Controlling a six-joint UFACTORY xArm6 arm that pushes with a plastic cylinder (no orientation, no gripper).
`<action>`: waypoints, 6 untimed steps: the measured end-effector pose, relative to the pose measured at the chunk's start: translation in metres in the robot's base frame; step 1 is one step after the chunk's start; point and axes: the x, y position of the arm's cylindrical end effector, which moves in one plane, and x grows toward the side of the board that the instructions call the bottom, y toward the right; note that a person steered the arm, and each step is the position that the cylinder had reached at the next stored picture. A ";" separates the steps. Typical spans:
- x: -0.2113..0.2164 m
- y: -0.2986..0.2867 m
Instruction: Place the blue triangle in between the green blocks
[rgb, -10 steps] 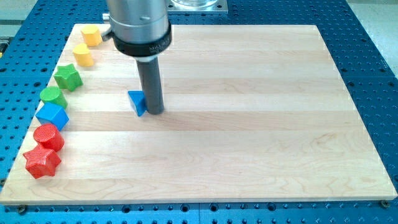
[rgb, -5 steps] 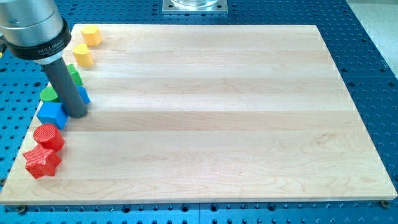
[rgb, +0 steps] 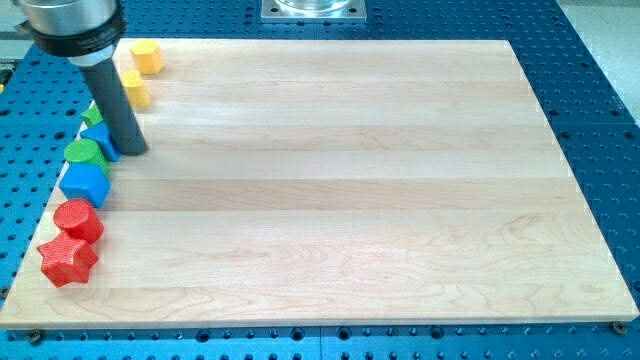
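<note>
Bench (rgb: 350, 200): pale wood board, bare over most of its area; all blocks sit in a column along the view's left edge.

Rod: dark, straight, comes down from the view's top left; no claw on this rig, so nothing opens, closes or holds; my tip (rgb: 131, 150) rests on the board just to the view's right of the blue triangle, touching or nearly so.

Column, top to bottom: yellow hexagon (rgb: 147, 56); yellow cylinder (rgb: 135, 88); green star (rgb: 94, 115), mostly hidden behind the rod; blue triangle (rgb: 104, 141); green cylinder (rgb: 84, 153); blue cube (rgb: 84, 184); red cylinder (rgb: 78, 219); red star (rgb: 68, 260).

Blue triangle: lies between the green star and the green cylinder, close to both; whether it touches either cannot be told; placement looks essentially complete.

Handling, judged: small, rigid, light block; probably slides easily on smooth wood and likely pivots if pushed off-centre; no grasp possible, so contact belongs on the middle of a flat face, pushing toward the view's left; corner contact would spin it; neighbours would shift as easily, so any correction should be slight.
</note>
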 end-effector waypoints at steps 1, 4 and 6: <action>0.000 -0.019; -0.051 0.055; -0.098 0.042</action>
